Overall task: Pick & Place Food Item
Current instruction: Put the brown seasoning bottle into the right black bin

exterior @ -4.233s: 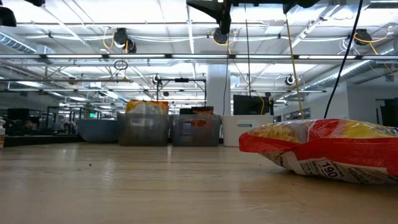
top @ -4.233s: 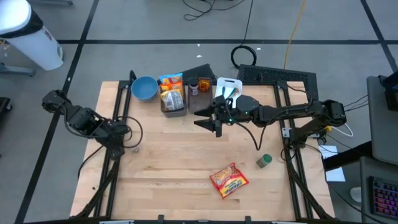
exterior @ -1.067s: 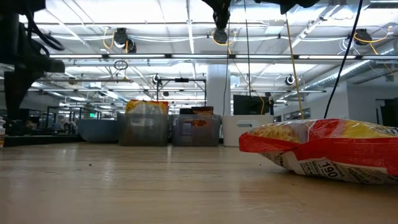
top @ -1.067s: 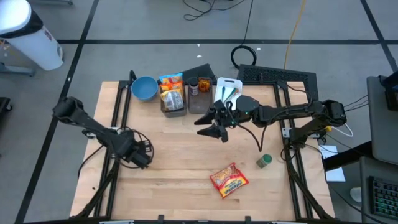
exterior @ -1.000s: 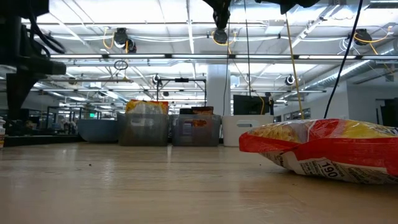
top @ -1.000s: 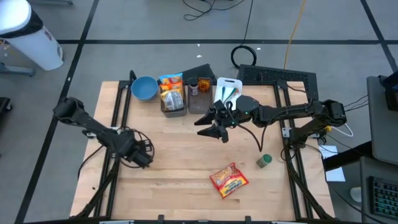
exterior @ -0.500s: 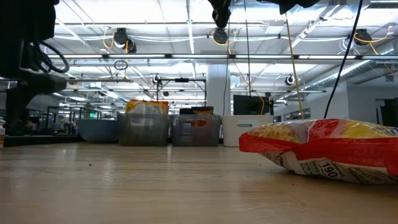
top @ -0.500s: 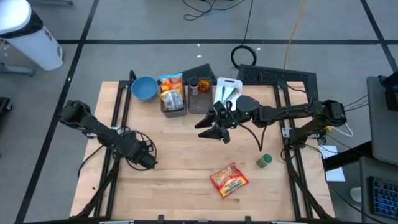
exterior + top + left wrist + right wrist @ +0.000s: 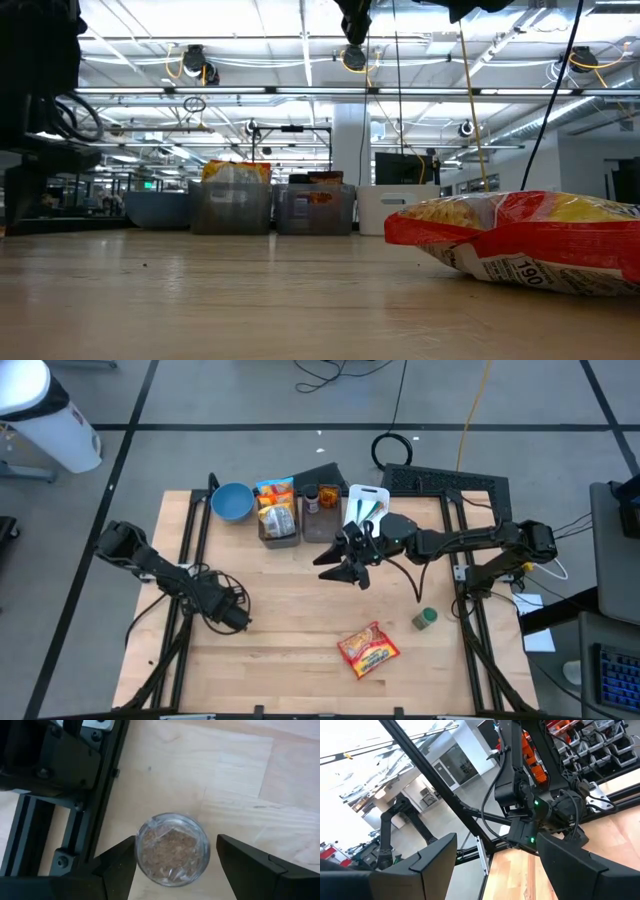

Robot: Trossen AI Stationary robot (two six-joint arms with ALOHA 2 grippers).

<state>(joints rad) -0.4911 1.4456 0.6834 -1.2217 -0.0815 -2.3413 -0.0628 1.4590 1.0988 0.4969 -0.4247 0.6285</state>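
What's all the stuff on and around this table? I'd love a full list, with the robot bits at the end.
table: one, light wood, black frame.
bowl: one, blue, far left corner.
bins: two, clear, far edge beside the bowl, the left holding snack packets, the right small jars.
white container: one, far edge, right of the bins.
noodle packet: one, red and yellow, flat near the front, right of centre.
green-lidded jar: one, by the right edge.
glass jar: one, clear, brown contents, by the left frame rail.
left gripper: dark, jaws open, straddling the glass jar from above.
right gripper: dark, jaws open, raised over the table's centre.
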